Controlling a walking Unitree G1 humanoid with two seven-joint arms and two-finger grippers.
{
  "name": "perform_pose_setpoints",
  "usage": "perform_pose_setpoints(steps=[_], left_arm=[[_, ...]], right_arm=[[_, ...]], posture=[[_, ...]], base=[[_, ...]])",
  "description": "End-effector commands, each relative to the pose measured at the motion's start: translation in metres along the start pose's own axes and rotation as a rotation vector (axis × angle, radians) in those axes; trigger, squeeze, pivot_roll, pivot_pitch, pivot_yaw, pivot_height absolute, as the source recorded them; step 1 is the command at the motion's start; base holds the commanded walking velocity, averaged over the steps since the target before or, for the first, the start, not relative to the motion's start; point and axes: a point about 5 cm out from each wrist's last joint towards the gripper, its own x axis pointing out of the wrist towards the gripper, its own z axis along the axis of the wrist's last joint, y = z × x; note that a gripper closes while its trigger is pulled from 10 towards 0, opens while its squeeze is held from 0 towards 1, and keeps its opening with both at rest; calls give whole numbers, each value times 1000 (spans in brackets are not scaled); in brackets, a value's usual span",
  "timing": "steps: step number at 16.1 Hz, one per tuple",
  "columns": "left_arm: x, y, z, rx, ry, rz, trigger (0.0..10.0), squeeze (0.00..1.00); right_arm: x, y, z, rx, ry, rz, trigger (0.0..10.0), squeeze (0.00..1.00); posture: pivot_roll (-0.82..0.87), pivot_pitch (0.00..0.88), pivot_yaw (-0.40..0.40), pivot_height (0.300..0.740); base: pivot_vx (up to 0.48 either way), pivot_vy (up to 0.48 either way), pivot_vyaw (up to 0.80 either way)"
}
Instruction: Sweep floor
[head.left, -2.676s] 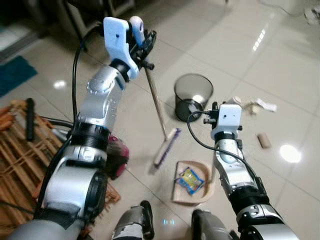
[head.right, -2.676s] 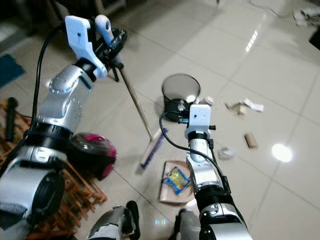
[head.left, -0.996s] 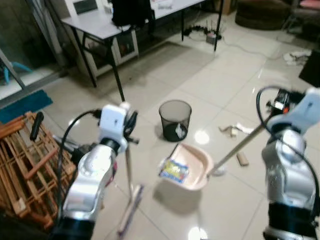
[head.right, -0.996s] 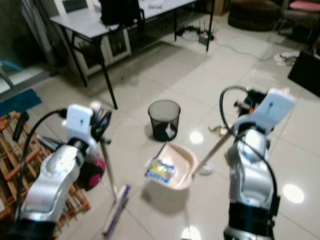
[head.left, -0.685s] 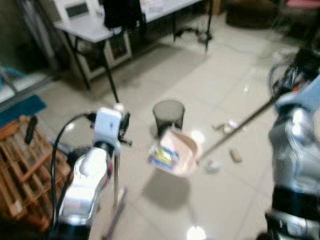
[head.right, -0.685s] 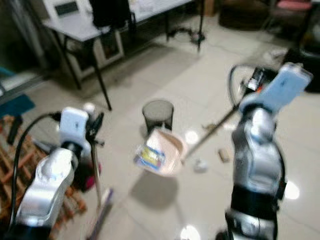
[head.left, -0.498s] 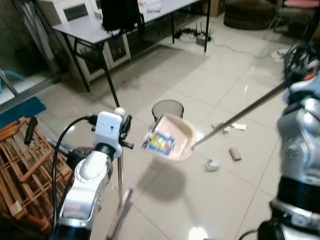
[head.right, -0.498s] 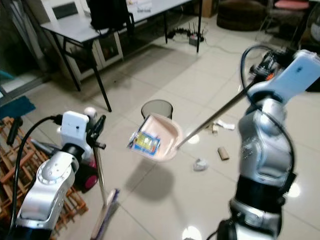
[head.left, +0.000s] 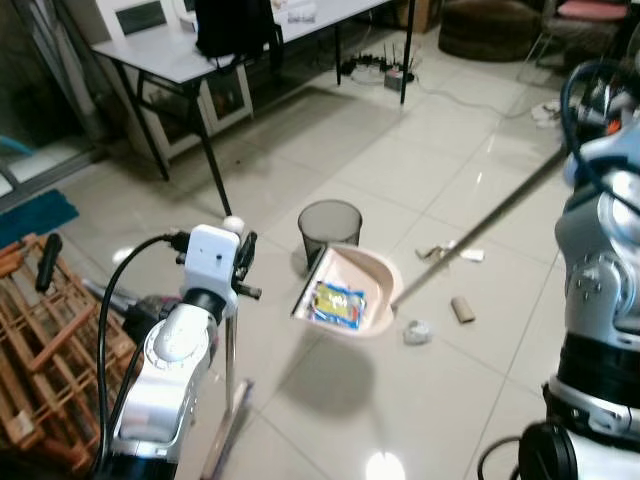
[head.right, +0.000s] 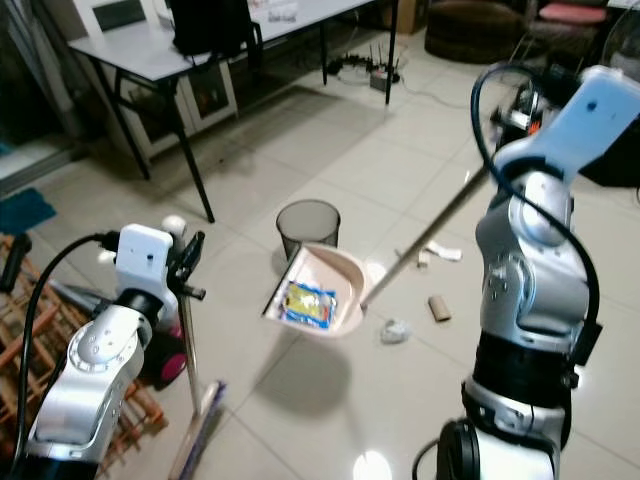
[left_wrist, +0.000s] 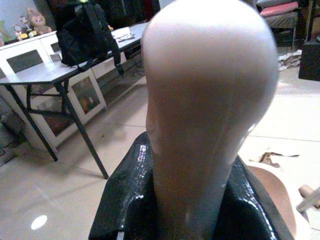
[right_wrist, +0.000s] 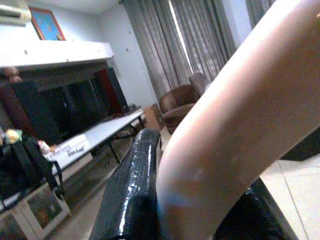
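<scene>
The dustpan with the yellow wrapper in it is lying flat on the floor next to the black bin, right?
Not quite. The dustpan does hold the yellow wrapper, near the black bin, but it isn't lying on the floor. The left eye view shows it lifted in the air on its long handle, tilted, with its shadow on the tiles below. The right gripper holds that handle.

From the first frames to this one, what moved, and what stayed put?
The right gripper lifted the dustpan by its long handle off the floor, up beside the black bin; the yellow wrapper rode along inside. The left gripper lowered the broom, now held upright. Both grips stayed shut, and the scraps stayed on the floor.
</scene>
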Motion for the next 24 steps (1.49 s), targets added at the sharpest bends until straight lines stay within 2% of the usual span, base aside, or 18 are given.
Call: perform_pose_setpoints(steps=[1, 4, 7, 12, 24], left_arm=[[-2, 3, 7, 27, -36, 21, 10000, 0], [0, 3, 8, 26, -40, 27, 10000, 0], [-1, 2, 6, 21, -36, 33, 10000, 0], [-14, 7, -6, 47, 1, 65, 10000, 0], [-14, 4, -3, 36, -16, 75, 10000, 0]], right_arm=[[2, 1, 10, 49, -39, -9, 10000, 0], [5, -1, 12, 69, -46, -13, 10000, 0], [7, 8, 13, 0, -33, 75, 10000, 0], [7, 22, 11, -3, -39, 137, 10000, 0], [7, 25, 11, 18, -46, 139, 10000, 0]], posture=[[-129, 0, 62, 740], [-127, 0, 65, 740], [-126, 0, 72, 740], [-99, 0, 51, 740], [-100, 0, 46, 740]], base=[[337, 0, 0], [340, 0, 0], [337, 0, 0], [348, 0, 0], [420, 0, 0]])
